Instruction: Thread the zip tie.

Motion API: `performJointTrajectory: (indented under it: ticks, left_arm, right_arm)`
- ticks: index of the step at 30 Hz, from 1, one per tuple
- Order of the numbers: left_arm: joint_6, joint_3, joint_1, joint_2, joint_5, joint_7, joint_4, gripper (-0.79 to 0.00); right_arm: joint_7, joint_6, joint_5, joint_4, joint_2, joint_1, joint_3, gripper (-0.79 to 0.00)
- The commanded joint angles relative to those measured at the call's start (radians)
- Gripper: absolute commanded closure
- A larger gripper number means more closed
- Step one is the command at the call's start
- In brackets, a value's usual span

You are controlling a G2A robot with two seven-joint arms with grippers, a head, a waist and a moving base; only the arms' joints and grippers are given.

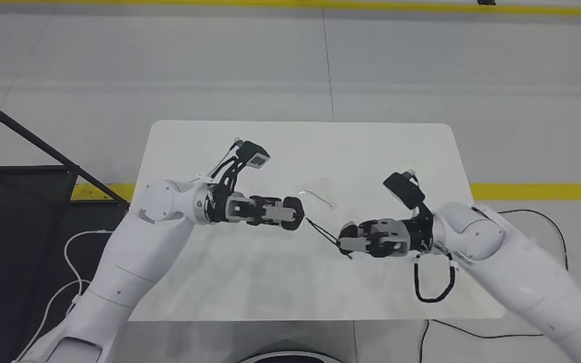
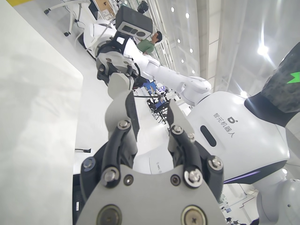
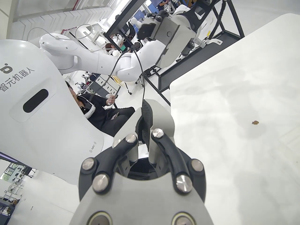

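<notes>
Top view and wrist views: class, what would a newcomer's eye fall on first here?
The left tool and right tool face each other over the middle of the white table, with a thin black zip tie stretched between them. The right tool is shut on the tie, which arcs away from it; the left tool stands open at its other end. A pale strip lies on the table nearby.

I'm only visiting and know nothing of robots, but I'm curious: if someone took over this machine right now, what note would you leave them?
Right gripper: shut on one end of the black zip tie, over the white table.
Left gripper: open, fingertips at the tie's other end, not clamping it.
Done: the tie is off the table and spans between the two arms.
Left: a narrow loop shows; the tail has yet to go through the head. I cannot tell which end is the head.
</notes>
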Motion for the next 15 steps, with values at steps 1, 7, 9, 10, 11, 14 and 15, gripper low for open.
performJointTrajectory:
  ticks: [1,7,9,10,11,14,15]
  left_arm:
    - [-0.001,0.001,0.0,0.0,0.0,0.001,-0.001,-0.434]
    - [-0.003,0.008,-0.003,0.0,0.002,0.003,0.003,-0.366]
    - [-0.004,0.01,-0.005,0.0,0.002,0.004,0.005,-0.329]
    - [-0.004,0.01,-0.006,0.0,0.002,0.004,0.005,-0.323]
    - [-0.004,0.011,-0.006,0.0,0.0,0.004,0.007,-0.314]
    - [-0.005,0.012,-0.009,-0.001,-0.003,0.005,0.011,-0.308]
    - [-0.006,0.012,-0.009,-0.001,-0.002,0.006,0.012,-0.305]
  right_arm:
    - [0.0,0.0,0.003,0.01,-0.005,0.013,-0.013,0.0]
    - [0.0,0.0,0.014,0.038,-0.019,0.049,-0.05,0.0]
    - [0.0,0.0,0.021,0.044,-0.023,0.058,-0.058,0.0]
    - [0.0,0.0,0.021,0.047,-0.024,0.061,-0.063,0.0]
    - [0.0,0.0,0.022,0.049,-0.026,0.065,-0.067,0.0]
    - [0.0,0.0,0.025,0.054,-0.029,0.075,-0.079,0.0]
    - [0.0,0.0,0.025,0.056,-0.03,0.078,-0.084,0.0]
